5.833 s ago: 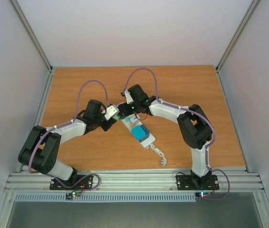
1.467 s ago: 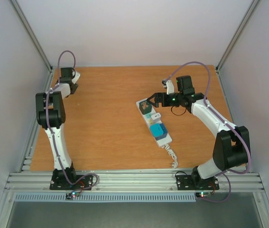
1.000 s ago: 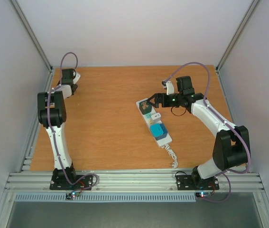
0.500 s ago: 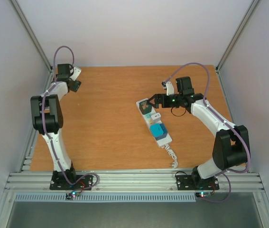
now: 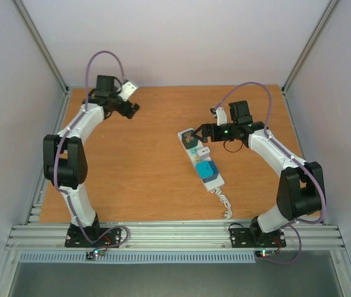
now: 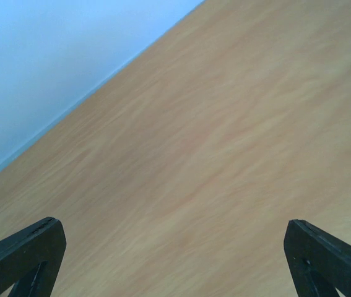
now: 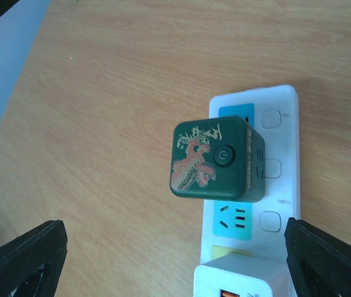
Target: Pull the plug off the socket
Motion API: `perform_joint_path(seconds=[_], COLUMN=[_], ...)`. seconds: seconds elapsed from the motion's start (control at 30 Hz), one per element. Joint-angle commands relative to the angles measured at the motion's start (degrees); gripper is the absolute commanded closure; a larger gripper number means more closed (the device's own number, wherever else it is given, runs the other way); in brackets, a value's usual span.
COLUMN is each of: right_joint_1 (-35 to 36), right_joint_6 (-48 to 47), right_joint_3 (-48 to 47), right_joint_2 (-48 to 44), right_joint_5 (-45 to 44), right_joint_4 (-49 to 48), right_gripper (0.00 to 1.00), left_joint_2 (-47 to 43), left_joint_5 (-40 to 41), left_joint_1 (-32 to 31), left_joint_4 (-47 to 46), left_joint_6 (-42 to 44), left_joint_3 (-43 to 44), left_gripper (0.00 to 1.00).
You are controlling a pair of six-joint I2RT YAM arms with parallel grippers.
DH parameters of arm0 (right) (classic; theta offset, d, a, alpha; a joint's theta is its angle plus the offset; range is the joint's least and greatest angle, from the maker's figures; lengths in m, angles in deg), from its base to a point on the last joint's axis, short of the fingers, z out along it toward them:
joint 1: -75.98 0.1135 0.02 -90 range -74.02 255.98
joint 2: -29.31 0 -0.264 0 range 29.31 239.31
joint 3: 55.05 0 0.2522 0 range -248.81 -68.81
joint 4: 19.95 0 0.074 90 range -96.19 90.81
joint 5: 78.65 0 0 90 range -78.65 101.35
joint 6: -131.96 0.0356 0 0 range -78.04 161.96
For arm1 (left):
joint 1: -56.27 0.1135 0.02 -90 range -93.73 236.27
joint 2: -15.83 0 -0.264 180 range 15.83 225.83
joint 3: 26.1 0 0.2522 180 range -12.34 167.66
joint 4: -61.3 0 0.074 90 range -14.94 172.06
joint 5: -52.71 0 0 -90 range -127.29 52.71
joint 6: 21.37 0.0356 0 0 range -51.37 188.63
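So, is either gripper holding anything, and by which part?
Nothing is held: the left gripper and the right gripper both stand open, the green cube plug untouched.

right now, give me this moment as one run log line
left gripper: open, nothing held, over table | right gripper: open, touching nothing | green cube plug: seated in socket, ahead of right gripper

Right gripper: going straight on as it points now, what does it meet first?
Probably the dark green cube plug seated on the power strip; it sits centred ahead of the open right gripper, though depth is unclear.
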Motion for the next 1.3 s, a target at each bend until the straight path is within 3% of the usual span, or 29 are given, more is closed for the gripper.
perform_joint_path(seconds=[0.0,0.4,0.87,1.27], right_joint_1=[-0.6,-1.5,0.3,2.3], right_joint_6=[-4.0,-8.1,-9.1,-8.8], right_joint_3=[0.8,4.8,4.7,4.7], right_joint_2=[1.6,2.0,7.6,9.6], right_joint_5=[-1.1,-2.7,-3.7,-4.4], right_joint_4=[3.0,5.9,4.7,3.5], right_gripper=[0.04,0.12,0.18,0.42], left_joint_2=[-2.3,0.8,3.0,5.7], left_joint_5=[-8.5,-8.9,-10.5,-10.5], left_joint_1=[-6.1,-19.0,-23.4,-26.7], left_joint_4=[2.7,0.0,-0.5,-0.4], left_joint_6=[-2.4,-8.3,-9.8,-10.0], left_joint_3=[-1.0,-1.9,-2.6,-2.6], left_gripper=[0.03,0.04,0.03,0.04])
